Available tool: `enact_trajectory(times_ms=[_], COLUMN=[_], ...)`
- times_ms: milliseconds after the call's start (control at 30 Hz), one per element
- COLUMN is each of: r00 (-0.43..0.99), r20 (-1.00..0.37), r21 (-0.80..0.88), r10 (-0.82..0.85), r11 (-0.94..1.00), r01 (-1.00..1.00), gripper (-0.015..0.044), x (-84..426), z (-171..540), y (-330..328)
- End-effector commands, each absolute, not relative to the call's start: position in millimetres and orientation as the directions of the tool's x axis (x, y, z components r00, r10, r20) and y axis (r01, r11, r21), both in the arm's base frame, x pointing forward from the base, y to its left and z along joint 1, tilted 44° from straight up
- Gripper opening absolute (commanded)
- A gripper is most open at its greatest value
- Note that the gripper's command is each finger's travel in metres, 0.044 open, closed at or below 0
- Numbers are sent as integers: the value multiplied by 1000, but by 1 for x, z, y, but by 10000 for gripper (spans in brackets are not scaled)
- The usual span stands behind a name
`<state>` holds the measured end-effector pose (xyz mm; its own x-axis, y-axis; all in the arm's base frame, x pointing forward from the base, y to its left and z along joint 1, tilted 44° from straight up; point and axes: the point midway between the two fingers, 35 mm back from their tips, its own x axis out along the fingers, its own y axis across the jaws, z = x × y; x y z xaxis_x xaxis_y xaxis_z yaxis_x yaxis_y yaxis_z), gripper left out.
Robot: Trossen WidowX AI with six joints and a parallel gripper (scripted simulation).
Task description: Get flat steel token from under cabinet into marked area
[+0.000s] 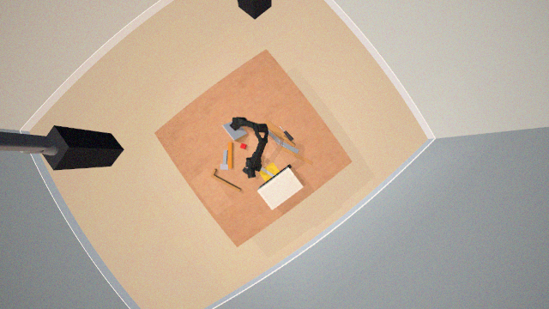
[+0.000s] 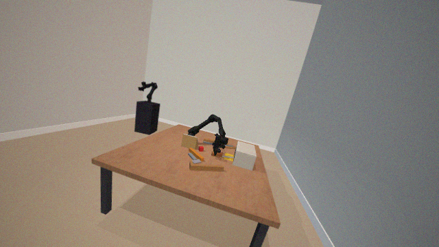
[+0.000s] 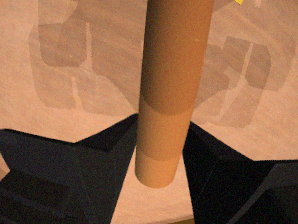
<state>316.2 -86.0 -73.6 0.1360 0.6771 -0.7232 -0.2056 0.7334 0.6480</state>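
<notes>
My gripper (image 1: 250, 172) (image 2: 216, 153) (image 3: 160, 121) is shut on a round orange-brown handle (image 3: 172, 75), low in front of the cabinet. The handle stands between the fingers and runs up out of the wrist view. The white cabinet (image 1: 280, 189) (image 2: 245, 156) stands beyond the yellow marked area (image 1: 272, 166) (image 2: 229, 159). A thin grey strip (image 1: 268, 172) lies over the yellow area between gripper and cabinet; whether it belongs to the held tool I cannot tell for certain. Only a yellow corner shows in the wrist view. I cannot make out the steel token.
A red cube (image 1: 243, 146) (image 2: 201, 149) lies near the arm's base. An orange bar (image 1: 230, 155) and a grey piece (image 1: 224, 161) lie beside it. A bent brown stick (image 1: 228, 180) lies across the gripper from the cabinet. A long grey strip (image 1: 289, 147) and a dark-handled tool (image 1: 288, 136) lie on the other side.
</notes>
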Motion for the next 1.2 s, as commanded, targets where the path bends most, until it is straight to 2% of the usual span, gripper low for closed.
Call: enact_trajectory(times_ms=[0, 1167], r00=[134, 132], r20=[-721, -722], r21=[651, 651], r10=[680, 679], r11=[731, 732], r01=[-204, -202], gripper=[0, 0], x=[309, 256], z=[-76, -91], y=[-86, -92])
